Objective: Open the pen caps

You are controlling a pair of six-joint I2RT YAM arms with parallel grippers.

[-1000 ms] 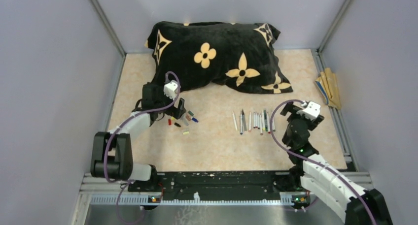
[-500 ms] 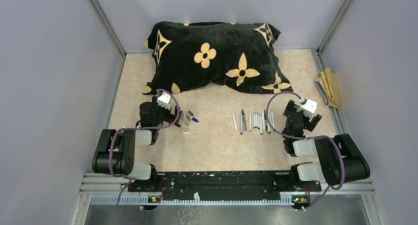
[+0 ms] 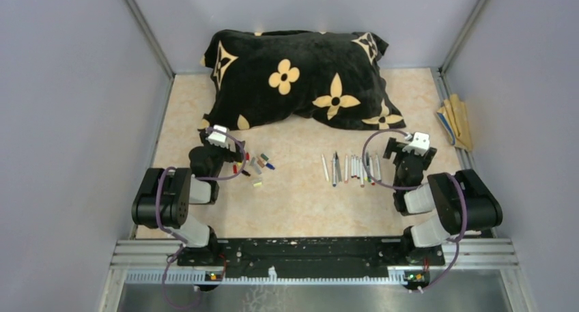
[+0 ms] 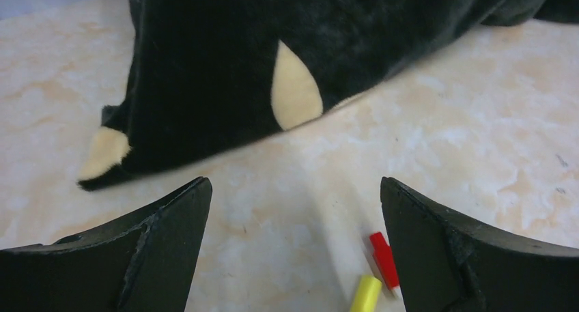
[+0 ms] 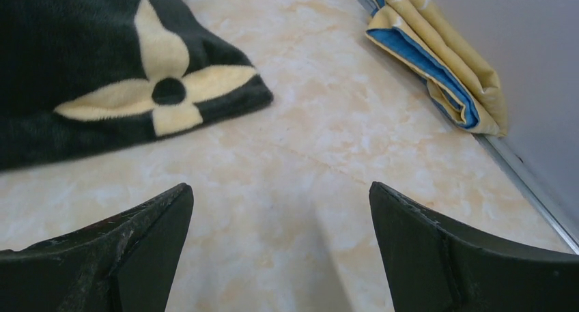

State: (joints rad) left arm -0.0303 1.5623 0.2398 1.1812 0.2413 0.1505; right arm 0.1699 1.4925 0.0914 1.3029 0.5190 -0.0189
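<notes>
Stubby plastic pen caps [image 3: 254, 166], plush pillow [image 3: 300, 80]

From above, the pens [image 3: 351, 167] are too small to tell whether any tip is capped, and the pen caps [image 3: 254, 166] read only as coloured specks whose count cannot be told. In the left wrist view the red cap [image 4: 384, 259] is half hidden behind one of the fingers [image 4: 444, 257] of the left end effector [image 4: 293, 186]. The yellow cap [image 4: 366, 295] is cut by the bottom edge, and the pillow [image 4: 273, 46] is blurred along its hem. In the right wrist view the folded cloth [image 5: 444, 66] runs off the top edge, while the right end effector [image 5: 280, 189] is cut off at the bottom.
</notes>
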